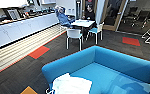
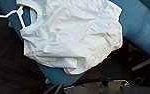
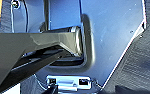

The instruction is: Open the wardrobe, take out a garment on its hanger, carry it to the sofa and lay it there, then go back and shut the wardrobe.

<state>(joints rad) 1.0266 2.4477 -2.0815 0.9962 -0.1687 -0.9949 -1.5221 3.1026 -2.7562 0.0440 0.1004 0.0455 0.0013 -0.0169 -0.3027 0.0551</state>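
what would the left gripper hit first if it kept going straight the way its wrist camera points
Most likely the garment, crumpled over the sofa edge with its hanger poking out; depth is hard to judge.

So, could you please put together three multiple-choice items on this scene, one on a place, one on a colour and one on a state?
1. Where does the garment lie?
A. on the sofa's near arm
B. on the white table
C. on the striped floor

2. What colour is the carpet tile beyond the sofa, beside the striped floor?
A. green
B. orange-red
C. purple

3. How does the garment lie?
A. folded into a neat square
B. hanging straight from a rail
C. crumpled, with the hanger at its neck

Answers: 1 A, the head view shows white cloth draped over the blue arm; 2 B, the tile is plainly orange-red; 3 C, the left wrist view shows wrinkled cloth and the hanger's hook sticking out.
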